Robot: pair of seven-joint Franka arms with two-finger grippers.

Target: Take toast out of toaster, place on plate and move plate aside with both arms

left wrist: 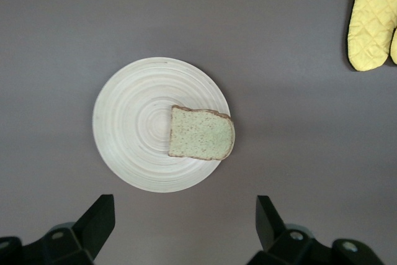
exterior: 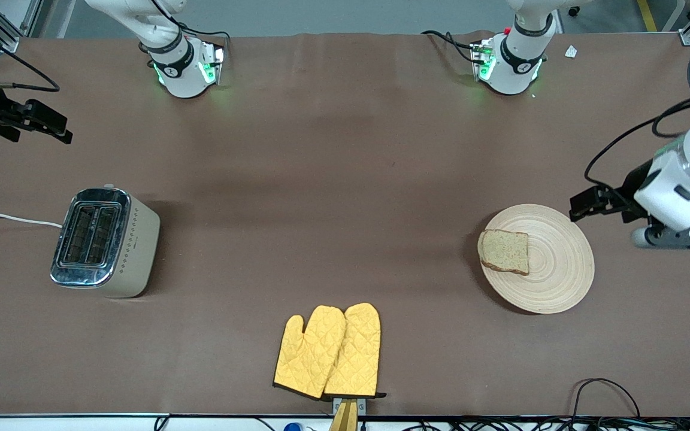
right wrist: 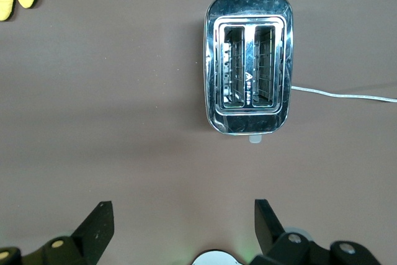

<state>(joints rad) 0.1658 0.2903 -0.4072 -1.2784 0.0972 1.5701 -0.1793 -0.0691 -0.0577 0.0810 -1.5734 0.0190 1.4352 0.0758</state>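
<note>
We see the toast [exterior: 504, 251] lying on the plate [exterior: 551, 269], at its edge toward the toaster [exterior: 104, 242]. Our left claw [left wrist: 183, 221] hangs open above the plate. Our right claw [right wrist: 180, 228] hangs open near the toaster, gripping nothing.

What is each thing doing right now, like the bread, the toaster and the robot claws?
Speckled light brown toast slice: flat on plate, at its rim.
Round pale wooden plate: on table, unheld.
Shiny silver toaster: slots empty.
Yellow quilted oven mitts: lying flat, overlapping.
Left claw: open, above plate.
Right claw: open, above table near toaster.
</note>
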